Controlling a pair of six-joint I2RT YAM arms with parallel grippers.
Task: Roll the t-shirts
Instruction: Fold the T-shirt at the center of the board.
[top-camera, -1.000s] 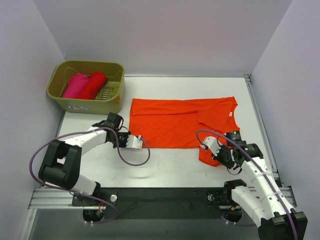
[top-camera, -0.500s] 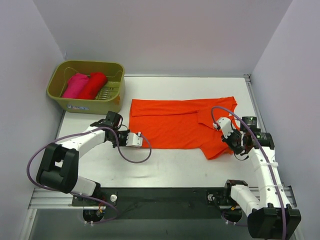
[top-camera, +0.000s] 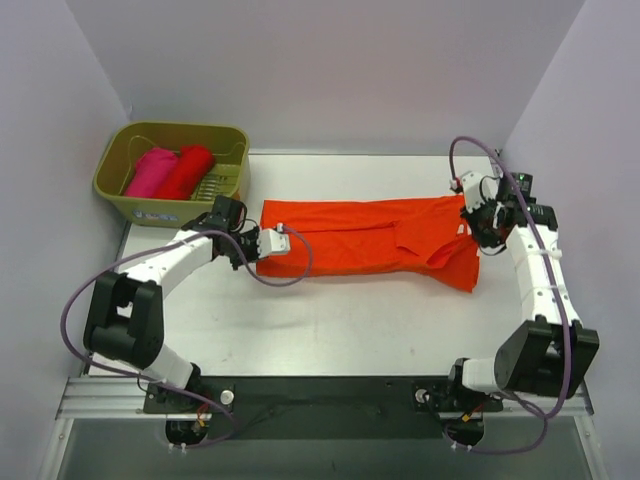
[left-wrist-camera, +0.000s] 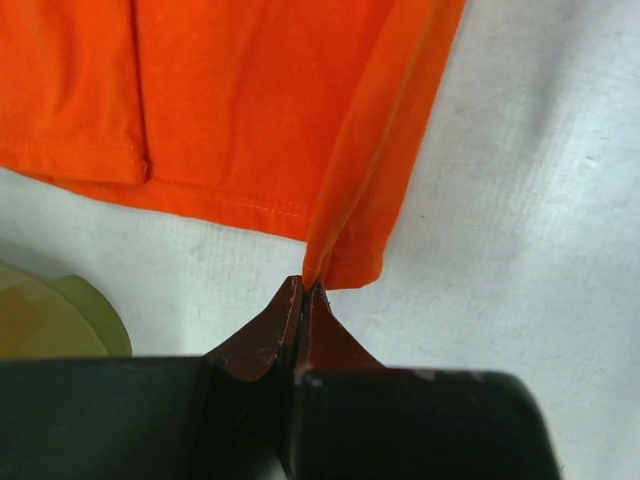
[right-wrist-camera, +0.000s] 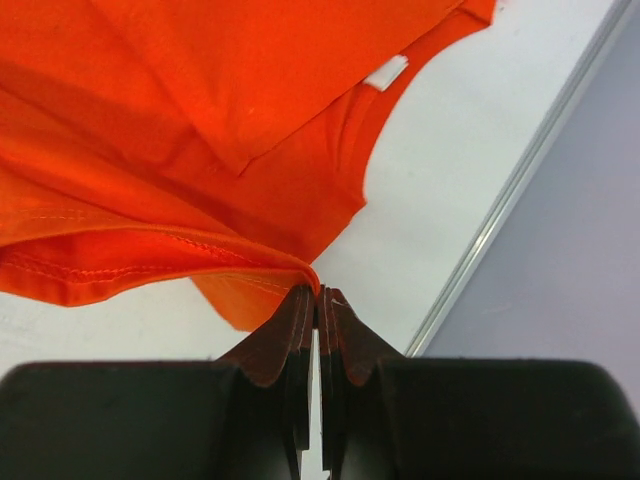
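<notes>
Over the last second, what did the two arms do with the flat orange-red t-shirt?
The left gripper and right gripper, staying shut on the orange-red cloth t-shirt, carried its near edge away from their bases, folding it narrower. The olive-green plastic basket, rolled pink shirt and red shirt stayed put.

My left gripper (left-wrist-camera: 303, 290) reaches inward, low, jaws pinched on the shirt (top-camera: 360, 250); my right gripper (right-wrist-camera: 318, 295), arm stretched far forward, pinches it too.

An orange-red t-shirt (top-camera: 360, 242) lies stretched across the white desk (top-camera: 350, 325), the left arm's fingers (top-camera: 264, 244) clamped on one end, the right arm's fingers (top-camera: 470, 221) on the other (a pink shirt (top-camera: 150, 170) and a red shirt (top-camera: 190, 168) lie in the green basket (top-camera: 175, 127)).
</notes>
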